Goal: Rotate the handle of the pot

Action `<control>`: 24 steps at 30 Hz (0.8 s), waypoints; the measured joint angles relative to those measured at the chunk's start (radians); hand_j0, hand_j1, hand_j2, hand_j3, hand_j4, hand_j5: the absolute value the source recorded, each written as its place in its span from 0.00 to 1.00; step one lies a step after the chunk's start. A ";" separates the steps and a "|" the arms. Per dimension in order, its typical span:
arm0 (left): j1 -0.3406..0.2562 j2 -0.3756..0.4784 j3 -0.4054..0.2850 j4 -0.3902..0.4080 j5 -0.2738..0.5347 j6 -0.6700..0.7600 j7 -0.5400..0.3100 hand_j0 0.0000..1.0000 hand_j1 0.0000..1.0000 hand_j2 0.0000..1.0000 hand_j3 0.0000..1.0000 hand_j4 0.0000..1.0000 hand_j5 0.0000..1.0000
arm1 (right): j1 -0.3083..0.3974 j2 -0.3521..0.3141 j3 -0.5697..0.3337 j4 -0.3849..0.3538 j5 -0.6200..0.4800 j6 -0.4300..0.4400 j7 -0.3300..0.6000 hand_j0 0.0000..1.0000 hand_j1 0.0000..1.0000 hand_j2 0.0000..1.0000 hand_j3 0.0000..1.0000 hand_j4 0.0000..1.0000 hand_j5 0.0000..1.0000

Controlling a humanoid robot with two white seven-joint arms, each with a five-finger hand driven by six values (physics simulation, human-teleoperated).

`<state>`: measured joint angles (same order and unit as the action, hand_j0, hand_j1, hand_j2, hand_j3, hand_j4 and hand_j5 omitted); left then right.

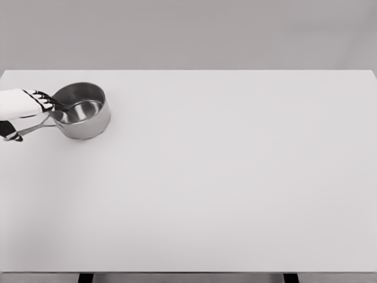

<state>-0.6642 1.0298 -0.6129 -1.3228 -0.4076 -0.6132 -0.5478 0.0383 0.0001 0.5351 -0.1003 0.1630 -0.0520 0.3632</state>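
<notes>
A steel saucepan [82, 110] stands on the white table [224, 177] near its far left corner. Its thin handle [36, 126] points left and slightly toward me. My left hand [26, 115] comes in from the left edge at the handle. Its dark fingers [52, 101] stretch out over the pot's near-left rim, and the thumb [12, 135] sits just below the handle's end. The handle runs between fingers and thumb, with the fingers extended rather than curled around it. The right arm is out of view.
The table's far edge runs just behind the pot and its left edge is close to my hand. A plain grey wall [188, 32] lies behind.
</notes>
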 measured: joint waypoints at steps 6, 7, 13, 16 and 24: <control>0.002 -0.004 0.003 0.019 -0.107 0.000 0.118 1.00 1.00 1.00 1.00 1.00 1.00 | 0.000 0.000 0.000 0.000 0.000 0.000 0.000 1.00 1.00 1.00 1.00 1.00 1.00; 0.002 -0.006 0.003 0.020 -0.124 0.000 0.132 1.00 1.00 1.00 1.00 1.00 1.00 | 0.000 0.000 0.000 0.000 0.000 0.000 0.000 1.00 1.00 1.00 1.00 1.00 1.00; 0.002 -0.018 0.003 0.021 -0.191 0.001 0.191 1.00 1.00 1.00 1.00 1.00 1.00 | 0.000 0.000 0.000 0.000 0.000 0.000 0.000 1.00 1.00 1.00 1.00 1.00 1.00; 0.000 -0.028 0.003 0.020 -0.228 0.001 0.206 1.00 1.00 1.00 1.00 1.00 1.00 | 0.000 0.000 0.000 0.000 0.000 0.000 0.000 1.00 1.00 1.00 1.00 1.00 1.00; -0.014 -0.036 0.003 0.014 -0.245 0.001 0.234 1.00 1.00 1.00 1.00 1.00 1.00 | 0.000 0.000 0.000 0.000 0.000 0.000 0.000 1.00 1.00 1.00 1.00 1.00 1.00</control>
<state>-0.6780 0.9942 -0.6101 -1.3089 -0.6522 -0.6122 -0.3137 0.0384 0.0001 0.5351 -0.1006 0.1630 -0.0520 0.3632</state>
